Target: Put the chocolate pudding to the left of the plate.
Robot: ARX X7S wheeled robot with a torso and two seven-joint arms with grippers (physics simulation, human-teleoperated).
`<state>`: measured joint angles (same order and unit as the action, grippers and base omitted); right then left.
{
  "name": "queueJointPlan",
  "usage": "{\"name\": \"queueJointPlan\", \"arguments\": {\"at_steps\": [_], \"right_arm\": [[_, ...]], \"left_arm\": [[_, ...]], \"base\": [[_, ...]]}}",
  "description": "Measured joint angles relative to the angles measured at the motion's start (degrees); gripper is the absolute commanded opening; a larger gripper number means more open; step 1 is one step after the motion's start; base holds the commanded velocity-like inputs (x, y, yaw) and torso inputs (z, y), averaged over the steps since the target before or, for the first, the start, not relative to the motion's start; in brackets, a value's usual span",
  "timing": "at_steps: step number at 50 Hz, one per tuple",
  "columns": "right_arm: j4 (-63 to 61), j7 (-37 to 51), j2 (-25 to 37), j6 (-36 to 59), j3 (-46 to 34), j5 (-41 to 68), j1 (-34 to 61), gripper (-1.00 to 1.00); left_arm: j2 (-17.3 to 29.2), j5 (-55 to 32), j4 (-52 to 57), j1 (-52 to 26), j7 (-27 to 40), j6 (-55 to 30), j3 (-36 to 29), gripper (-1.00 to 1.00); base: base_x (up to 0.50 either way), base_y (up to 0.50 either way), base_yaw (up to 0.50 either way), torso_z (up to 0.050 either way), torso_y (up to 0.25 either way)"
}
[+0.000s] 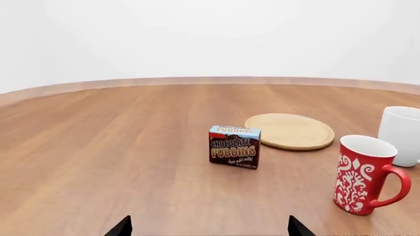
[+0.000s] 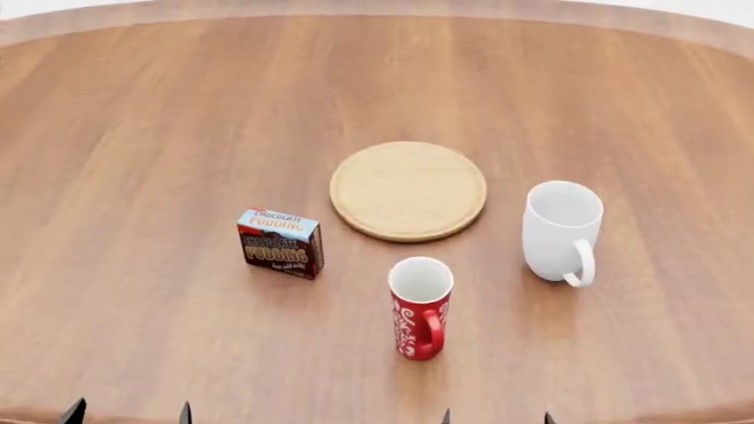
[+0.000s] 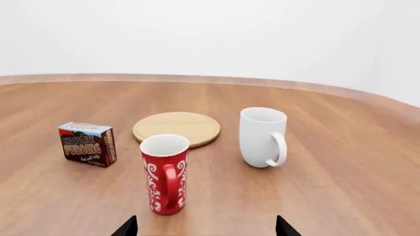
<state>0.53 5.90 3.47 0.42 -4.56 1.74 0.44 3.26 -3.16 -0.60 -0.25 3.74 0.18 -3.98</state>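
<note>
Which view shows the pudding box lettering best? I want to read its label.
The left wrist view: the chocolate pudding faces it squarely, large and readable. The right wrist view shows it angled at the side; the head view shows it smaller, from above.

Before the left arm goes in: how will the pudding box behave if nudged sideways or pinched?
The chocolate pudding stands upright on a narrow edge, taller than deep, so a high push would probably tip it rather than slide it. It looks like a thin carton, likely light and crushable. Flat parallel faces should suit a pinch. The plate lies close on its right.
</note>
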Motion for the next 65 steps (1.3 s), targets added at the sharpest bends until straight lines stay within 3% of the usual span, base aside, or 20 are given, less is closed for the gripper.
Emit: {"name": "queueJointPlan", "arguments": {"at_steps": [65], "right_arm": [[0.9, 5.0, 3.8, -0.7, -5.6, 2.0, 0.7, 1.00]], "left_arm": [[3.9, -3.8, -0.7, -0.5, 4.2, 0.9, -4.9, 1.00]], "base": [[0.00, 0.15, 0.00, 0.000, 0.000]]}}
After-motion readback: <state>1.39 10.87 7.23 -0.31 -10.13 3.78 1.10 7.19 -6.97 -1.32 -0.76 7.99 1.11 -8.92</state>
